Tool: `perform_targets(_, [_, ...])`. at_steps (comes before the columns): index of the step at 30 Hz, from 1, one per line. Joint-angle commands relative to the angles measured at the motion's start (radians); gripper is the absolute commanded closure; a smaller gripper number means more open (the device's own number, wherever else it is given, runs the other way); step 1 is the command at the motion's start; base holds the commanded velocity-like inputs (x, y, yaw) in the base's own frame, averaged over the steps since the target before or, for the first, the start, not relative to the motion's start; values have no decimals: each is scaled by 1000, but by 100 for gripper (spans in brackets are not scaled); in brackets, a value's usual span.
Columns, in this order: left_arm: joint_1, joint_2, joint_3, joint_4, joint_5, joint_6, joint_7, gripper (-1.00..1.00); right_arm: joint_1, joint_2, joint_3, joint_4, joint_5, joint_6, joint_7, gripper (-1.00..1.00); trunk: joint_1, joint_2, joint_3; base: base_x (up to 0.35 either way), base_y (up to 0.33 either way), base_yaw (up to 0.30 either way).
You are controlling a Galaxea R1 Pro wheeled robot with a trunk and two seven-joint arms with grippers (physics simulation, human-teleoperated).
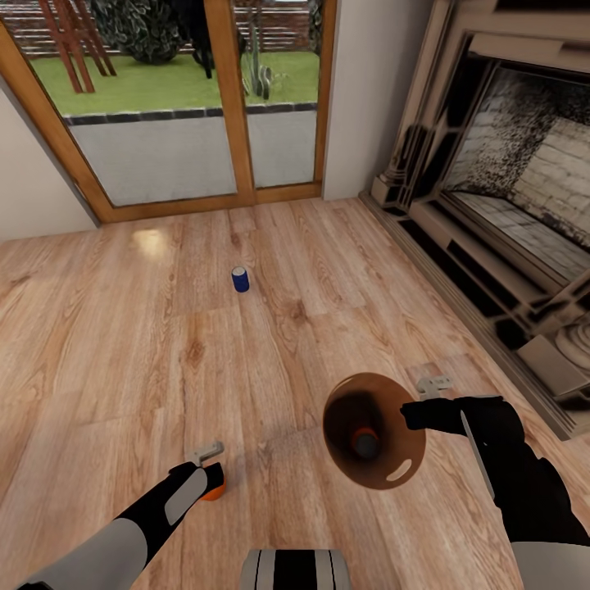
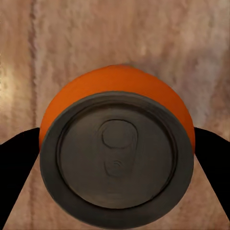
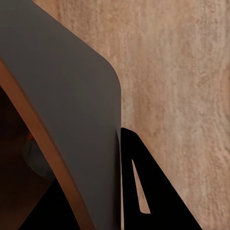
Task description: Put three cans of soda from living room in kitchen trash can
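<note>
Currently, head view: blue can (image 1: 239, 279) upright on far floor (image 1: 123, 328); right gripper (image 1: 412, 414) holds bucket (image 1: 374, 442) by rim, one can (image 1: 365, 443) inside.
Left wrist view: left gripper (image 2: 115, 167) clamps orange can (image 2: 116, 153).
Right wrist view: finger (image 3: 143, 191) against bucket wall.

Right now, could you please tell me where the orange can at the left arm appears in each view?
Head view: orange can, low left, at the left arm's tip.
Left wrist view: it is central, top toward the camera, between the dark fingers.
Right wrist view: I cannot place this can there.
Shared landmark: wood floor.
</note>
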Motion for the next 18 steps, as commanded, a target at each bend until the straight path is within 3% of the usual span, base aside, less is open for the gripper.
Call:
perform_targets(1, [0, 0, 0, 0, 0, 1, 0, 100, 0, 0, 0, 0, -26, 7, 7, 100, 0, 0, 0, 0, 0, 0])
perform_targets(5, [0, 0, 2, 0, 2, 3, -3, 100, 0, 1, 0, 1, -26, 7, 7, 100, 0, 0, 0, 0, 0, 0])
perform_targets(18, [21, -4, 1, -20, 4, -7, -2, 100, -5, 8, 2, 20, -24, 7, 7, 100, -6, 3, 50, 0, 0, 0])
